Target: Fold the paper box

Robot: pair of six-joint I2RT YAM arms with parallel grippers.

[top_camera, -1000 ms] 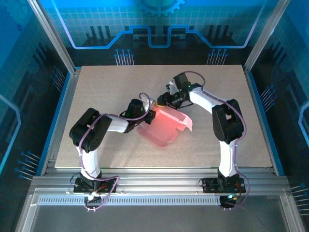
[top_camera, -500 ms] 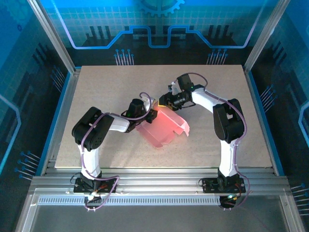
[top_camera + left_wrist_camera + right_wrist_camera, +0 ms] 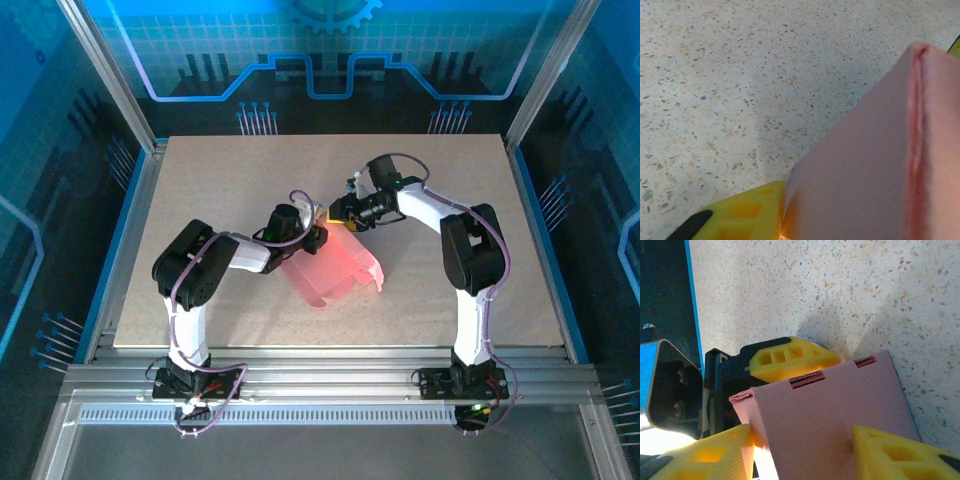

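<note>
1. Sitting near the middle of the speckled table (image 3: pixel 200 180), the paper box (image 3: pixel 335 268) was a pink, partly folded sheet. Its far edge was raised towards the two grippers and its near edge was low against the surface.
2. Seen from the right wrist, the far edge of the box (image 3: pixel 830 415) carried two short slots along a fold, with a crumpled corner at its left end.
3. The right gripper (image 3: pixel 337 212) met the box at that far edge. Its yellow fingers (image 3: pixel 900 455) stood apart with a pink panel between them, but whether they pinched it could not be told.
4. The left gripper (image 3: pixel 316 237) met the box at its far left corner. One yellow finger (image 3: pixel 745 215) touched the paper's edge (image 3: pixel 865 175), and whether those jaws were open or closed could not be told.
5. Bare tabletop lay on every side of the box, with the widest room beyond its far edge and off to its right.
6. Nearer than the box, past the table's edge, ran the aluminium rail (image 3: pixel 320 378) carrying both arm bases.
</note>
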